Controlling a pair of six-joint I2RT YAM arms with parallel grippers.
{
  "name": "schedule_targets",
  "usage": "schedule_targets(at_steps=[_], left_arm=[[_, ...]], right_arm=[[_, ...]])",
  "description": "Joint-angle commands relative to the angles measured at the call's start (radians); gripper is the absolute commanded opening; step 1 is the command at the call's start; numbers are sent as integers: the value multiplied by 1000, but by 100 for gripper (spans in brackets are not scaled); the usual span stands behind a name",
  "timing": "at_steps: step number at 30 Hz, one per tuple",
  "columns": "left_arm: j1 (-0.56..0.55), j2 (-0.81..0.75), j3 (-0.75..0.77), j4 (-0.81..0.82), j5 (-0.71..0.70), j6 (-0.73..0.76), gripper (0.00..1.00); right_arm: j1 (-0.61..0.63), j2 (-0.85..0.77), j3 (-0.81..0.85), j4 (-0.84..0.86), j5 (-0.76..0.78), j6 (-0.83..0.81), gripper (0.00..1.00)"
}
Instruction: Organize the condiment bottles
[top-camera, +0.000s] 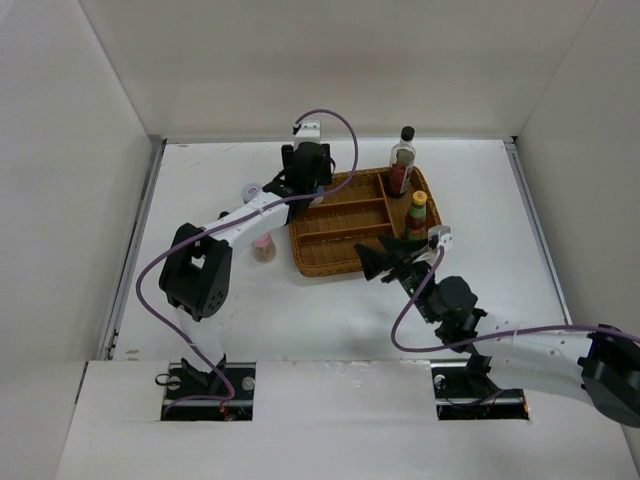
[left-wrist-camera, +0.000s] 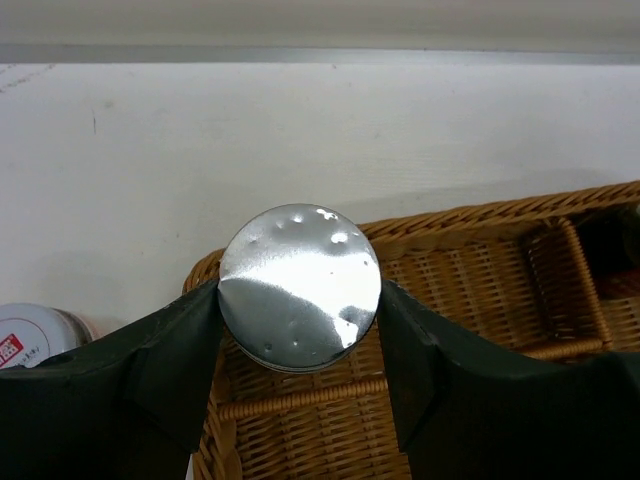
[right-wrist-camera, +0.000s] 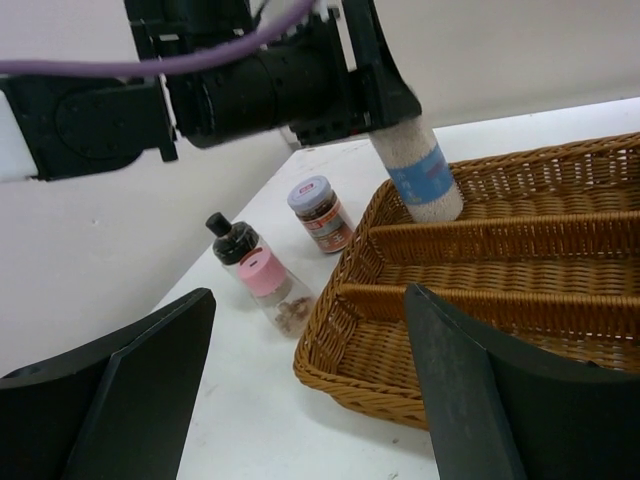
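My left gripper (left-wrist-camera: 300, 312) is shut on a jar by its silver lid (left-wrist-camera: 300, 280). In the right wrist view this jar (right-wrist-camera: 420, 175), with white contents and a blue label, has its base down in the far left compartment of the wicker basket (right-wrist-camera: 380, 385). Two bottles stand in the basket's right end: a tall black-capped one (top-camera: 403, 160) and a yellow-capped one (top-camera: 417, 213). On the table left of the basket are a pink-lidded jar (right-wrist-camera: 268, 285), a black-lidded jar (right-wrist-camera: 232, 240) and a patterned-lid jar (right-wrist-camera: 318, 212). My right gripper (right-wrist-camera: 310, 295) is open and holds nothing, by the basket's near right corner (top-camera: 385, 262).
White walls close the table in on the left, back and right. My left arm (top-camera: 235, 225) reaches across the table just left of the basket, above the loose jars. The basket's (top-camera: 340, 225) middle and near compartments hold nothing.
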Motion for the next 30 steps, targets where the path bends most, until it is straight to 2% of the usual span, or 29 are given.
schedule_targets(at_steps=[1, 7, 9, 11, 17, 23, 26, 30], left_arm=[[-8, -15, -30, 100, -9, 0, 50], [-9, -54, -86, 107, -13, -1, 74], [-15, -96, -107, 115, -18, -3, 86], [-20, -158, -133, 126, -27, -4, 92], [-23, -391, -289, 120, -124, -38, 95], [29, -635, -474, -113, -273, -144, 92], [95, -715, -541, -205, -261, -182, 91], [159, -758, -623, -242, -228, -242, 91]], right_arm=[[-6, -10, 5, 53, 19, 9, 83], [-10, -16, 2, 53, 21, 12, 83], [-9, -18, 3, 53, 19, 10, 84], [-9, -12, 3, 52, 18, 12, 84], [-9, -4, 14, 40, 21, 7, 84], [-7, -1, 19, 29, 21, 12, 84], [-9, 20, 28, 23, 21, 15, 85], [1, 39, 45, 0, 19, 15, 85]])
